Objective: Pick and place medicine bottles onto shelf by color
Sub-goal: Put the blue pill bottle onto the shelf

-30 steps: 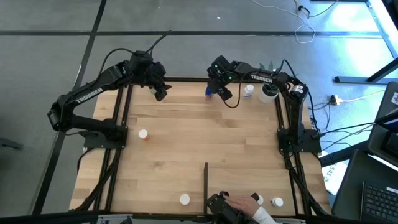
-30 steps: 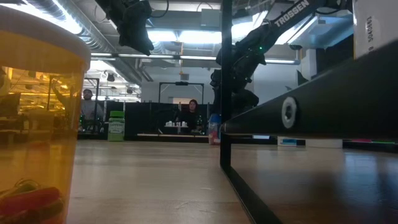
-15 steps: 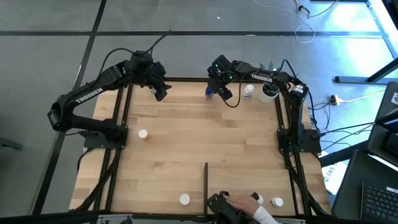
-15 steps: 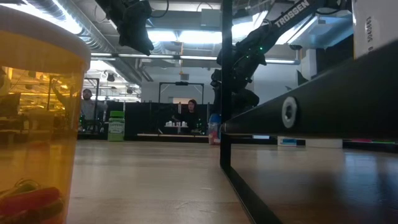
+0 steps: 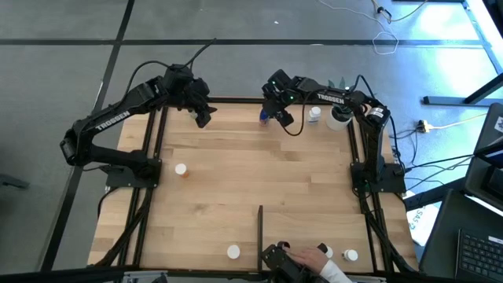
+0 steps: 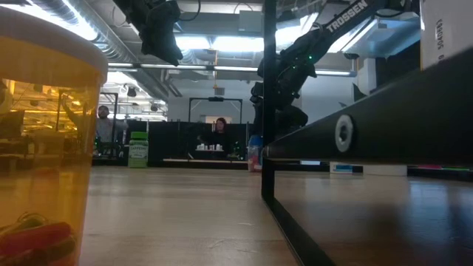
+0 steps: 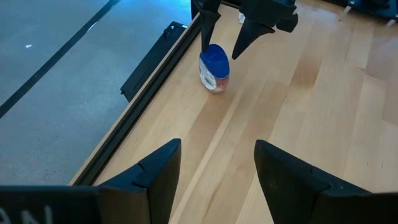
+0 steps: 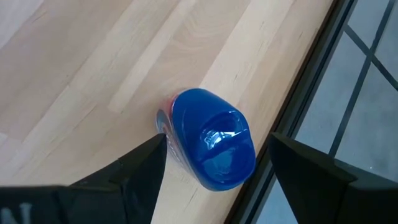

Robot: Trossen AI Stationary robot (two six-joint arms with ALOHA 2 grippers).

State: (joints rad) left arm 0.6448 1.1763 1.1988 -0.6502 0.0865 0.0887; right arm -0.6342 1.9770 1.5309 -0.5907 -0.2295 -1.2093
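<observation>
A wide blue-capped bottle [image 5: 265, 117] stands upright on its base at the far edge of the wood shelf [image 5: 251, 181]; it also shows in the right wrist view [image 8: 211, 140] and the left wrist view [image 7: 214, 67]. My right gripper [image 5: 277, 118] is open just above it, one finger on either side of the cap [image 7: 214, 56], not touching. My left gripper [image 5: 203, 119] is open and empty above the far left part, its fingers [image 7: 155, 177] pointing toward the blue bottle. A white-capped orange bottle [image 5: 181, 170] stands at the left. Another [image 5: 233, 252] stands near the front edge.
A black divider bar [image 5: 260, 228] stands at the front middle. Two white-capped bottles [image 5: 350, 255] stand right of it, beside a person's hand [image 5: 314, 259]. A white bottle [image 5: 314, 115] and a potted plant [image 5: 339, 118] are at the far right. An orange bottle [image 6: 41, 148] fills the low view's left.
</observation>
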